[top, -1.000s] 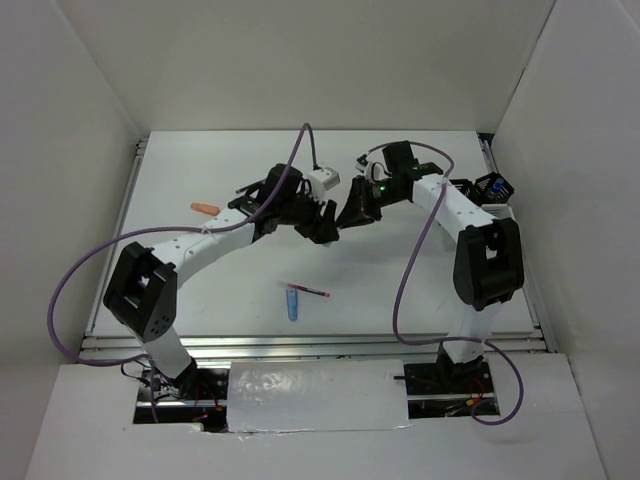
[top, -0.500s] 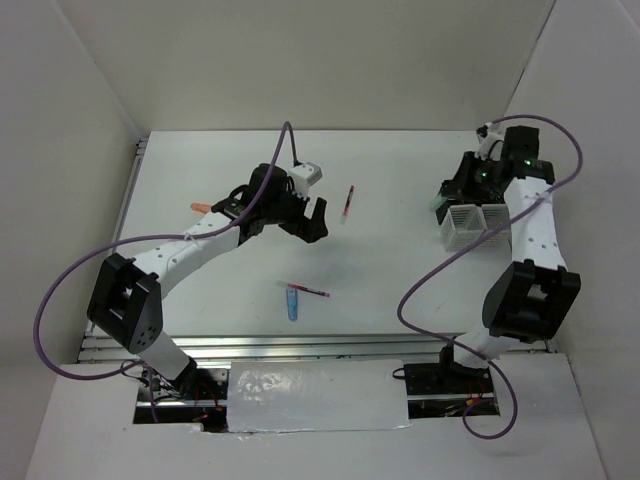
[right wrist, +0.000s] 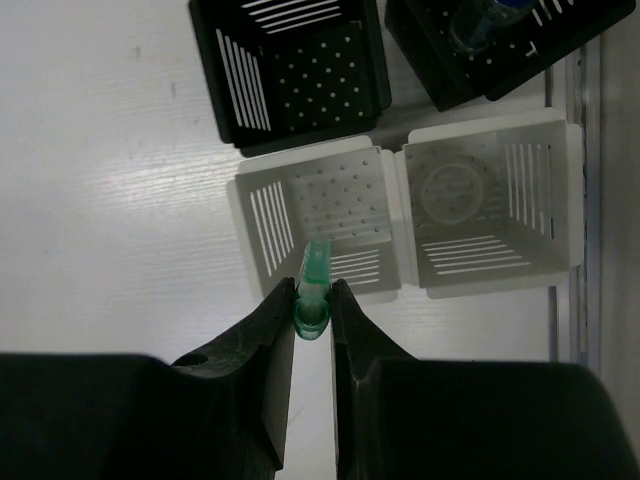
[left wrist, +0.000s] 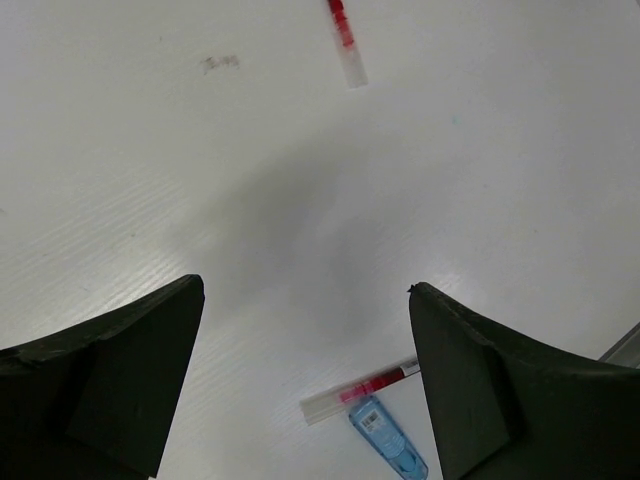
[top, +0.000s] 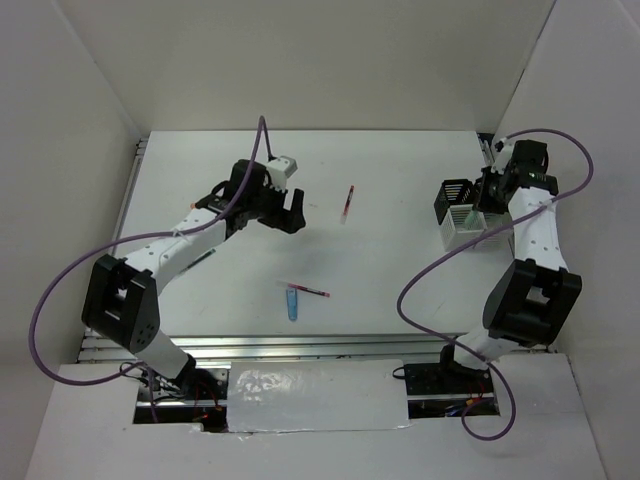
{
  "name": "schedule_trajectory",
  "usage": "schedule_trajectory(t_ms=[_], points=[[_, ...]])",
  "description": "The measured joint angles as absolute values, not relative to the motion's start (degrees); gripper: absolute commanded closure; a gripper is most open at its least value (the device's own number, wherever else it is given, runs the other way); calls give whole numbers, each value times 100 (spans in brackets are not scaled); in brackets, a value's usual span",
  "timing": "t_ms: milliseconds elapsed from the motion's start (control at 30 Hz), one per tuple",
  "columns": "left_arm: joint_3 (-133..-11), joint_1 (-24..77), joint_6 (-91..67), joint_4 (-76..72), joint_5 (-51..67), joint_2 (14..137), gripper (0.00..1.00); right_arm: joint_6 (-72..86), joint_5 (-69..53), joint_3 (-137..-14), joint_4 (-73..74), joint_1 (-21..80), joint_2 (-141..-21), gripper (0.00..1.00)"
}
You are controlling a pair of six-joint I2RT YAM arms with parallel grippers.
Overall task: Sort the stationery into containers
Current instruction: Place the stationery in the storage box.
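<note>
My right gripper (right wrist: 312,312) is shut on a pale green tube (right wrist: 314,282) and holds it over the near edge of a white slatted container (right wrist: 270,215). Beside that stands a second white container (right wrist: 545,215) with a pale round shape in its bottom. Behind them are two black containers (right wrist: 235,75), and one holds a blue-capped clear bottle (right wrist: 478,22). From above, the right gripper (top: 487,196) hangs over this cluster (top: 460,232). My left gripper (top: 291,213) stands open and empty above the table. A red pen (left wrist: 358,392) and a blue marker (left wrist: 388,452) lie below it (left wrist: 305,385).
Another red pen (top: 347,202) lies alone mid-table, also showing at the top of the left wrist view as a red pen (left wrist: 344,38). The red pen (top: 308,290) and blue marker (top: 292,303) lie near the front. White walls close in the table.
The left gripper opened, let go of the green tube and drew back to the left. The right arm swung from the middle to the containers at the right, carrying the green tube.
</note>
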State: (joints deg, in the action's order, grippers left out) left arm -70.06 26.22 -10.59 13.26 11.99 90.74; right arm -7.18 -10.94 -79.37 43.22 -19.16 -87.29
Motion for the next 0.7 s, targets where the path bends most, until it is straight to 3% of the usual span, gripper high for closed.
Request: schedule_trajectory(t_ms=[167,233,367,700], points=[[-6396,2467,-541,1306,1636,8591,6,-626,-886,-7872,4066,-1916,-8952,84],[-6178,2449,1,1466,2027,8396,9,-602,-836,-7861,4027,-1916,-8993,81],[-6020,2432,1765,2257,2954,8263,13,-523,-790,-7859,3970,-1916,-9113,65],[-5929,2532,6020,4403,3874,8289,17,-390,-773,-7832,4012,-1699,-9231,60]])
